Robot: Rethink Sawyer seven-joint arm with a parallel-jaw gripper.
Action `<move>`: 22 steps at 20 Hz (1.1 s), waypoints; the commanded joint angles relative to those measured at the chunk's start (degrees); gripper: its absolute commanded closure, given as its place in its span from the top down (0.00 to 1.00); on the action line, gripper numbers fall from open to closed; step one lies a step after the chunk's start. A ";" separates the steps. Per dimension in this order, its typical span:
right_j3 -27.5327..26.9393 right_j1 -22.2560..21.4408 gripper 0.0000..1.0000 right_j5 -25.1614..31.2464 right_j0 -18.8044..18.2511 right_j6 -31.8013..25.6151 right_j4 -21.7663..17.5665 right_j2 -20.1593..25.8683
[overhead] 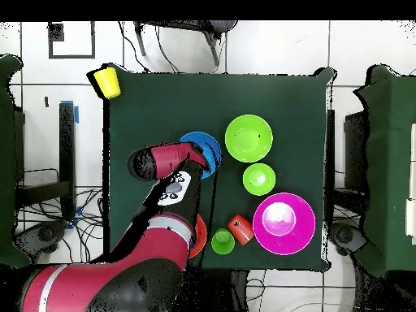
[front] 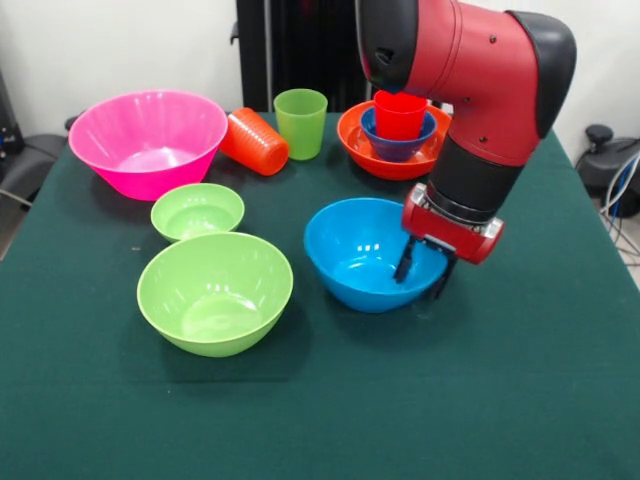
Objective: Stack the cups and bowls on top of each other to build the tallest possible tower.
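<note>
The large blue bowl [front: 358, 250] stands upright at mid-table and also shows in the overhead view [overhead: 208, 148]. My gripper [front: 422, 268] is open at its right rim, one finger inside the bowl and one outside. The wide orange bowl [front: 362, 148] holds the small dark blue bowl [front: 398, 147] with the red cup [front: 400, 113] in it. The orange cup [front: 255, 141] lies on its side next to the upright light green cup [front: 300, 122]. The pink bowl [front: 148, 140], small green bowl [front: 197, 210] and large green bowl [front: 215, 290] stand separately. The yellow cup [overhead: 106, 81] sits at a table corner.
My arm [front: 480, 90] hangs over the right half of the table and hides part of the orange bowl [overhead: 199, 237] in the overhead view. Green cloth [front: 520, 400] covers the table. Chairs and cables surround the table.
</note>
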 commanded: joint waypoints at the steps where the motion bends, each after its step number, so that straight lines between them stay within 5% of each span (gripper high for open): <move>1: -1.55 0.45 0.00 1.64 -1.82 -6.24 -4.24 9.56; 14: 0.48 -1.24 0.00 0.71 -4.33 -6.33 -5.29 13.40; 22: 3.44 -7.48 0.00 4.55 -3.84 -4.68 -4.36 12.88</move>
